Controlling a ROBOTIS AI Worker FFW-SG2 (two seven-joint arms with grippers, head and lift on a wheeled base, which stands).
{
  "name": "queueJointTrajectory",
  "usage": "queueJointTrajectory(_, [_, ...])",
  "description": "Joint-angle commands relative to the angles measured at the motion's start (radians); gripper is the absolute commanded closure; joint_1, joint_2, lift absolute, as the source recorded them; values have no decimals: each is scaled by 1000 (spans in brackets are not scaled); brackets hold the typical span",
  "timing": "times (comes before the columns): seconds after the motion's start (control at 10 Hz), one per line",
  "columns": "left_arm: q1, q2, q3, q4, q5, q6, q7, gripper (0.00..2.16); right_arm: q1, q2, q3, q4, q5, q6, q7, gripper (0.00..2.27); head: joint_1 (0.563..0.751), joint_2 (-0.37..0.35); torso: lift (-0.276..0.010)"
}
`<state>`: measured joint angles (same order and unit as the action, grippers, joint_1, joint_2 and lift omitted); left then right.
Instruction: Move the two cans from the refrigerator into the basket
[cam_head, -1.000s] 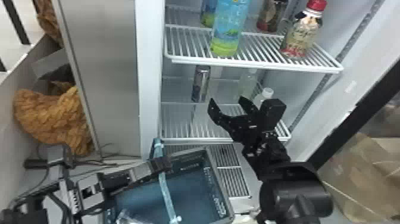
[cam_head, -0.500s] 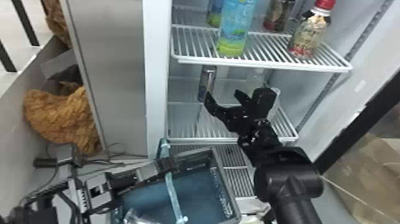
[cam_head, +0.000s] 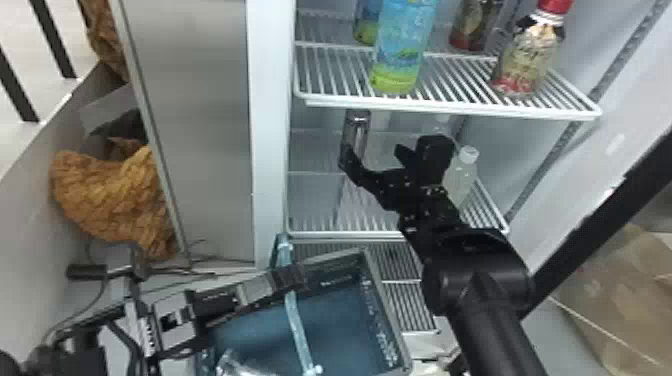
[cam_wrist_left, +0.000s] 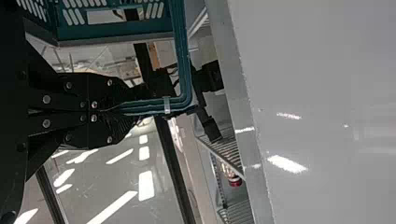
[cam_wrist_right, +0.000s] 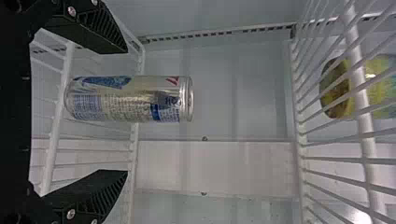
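In the head view my right gripper reaches over the lower fridge shelf, open, beside a silver can standing below the upper shelf. The right wrist view shows that silver and blue can between the spread fingers of my right gripper, with gaps on both sides. My left gripper is at the blue-green basket in front of the fridge. The left wrist view has my left gripper shut on the basket's handle. A shiny, clear item shows at the basket's near left.
Bottles, including a blue-green one and a red-capped one, stand on the upper wire shelf. A pale bottle is right of my right gripper on the lower shelf. The fridge's side wall borders the opening.
My right gripper has moved left and deeper into the fridge, closer to the can. The head view has shifted slightly; my left gripper still holds the handle.
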<state>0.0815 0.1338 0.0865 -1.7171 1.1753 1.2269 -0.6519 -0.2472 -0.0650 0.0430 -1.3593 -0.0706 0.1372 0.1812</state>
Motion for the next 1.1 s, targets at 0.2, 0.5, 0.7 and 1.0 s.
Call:
queueJointTrajectory(0.2, [-8,3,-5,3,-1,0,0,1210,-87,7,33,99,13,0,-20,125,695,-175,-219])
queueJointTrajectory(0.5, [-13,3,-11,8,1,-2,2,1210,-141,14,65,183,27,0,-49,125,695,-159,-219])
queueJointTrajectory(0.7, [-13,4,-11,10,3,-2,0,1210,-163,16,67,229,39,0,-68,125,695,-155,-219])
queueJointTrajectory(1.0, [-15,6,-13,13,5,-2,0,1210,-219,16,73,295,59,8,-85,125,695,-160,-219])
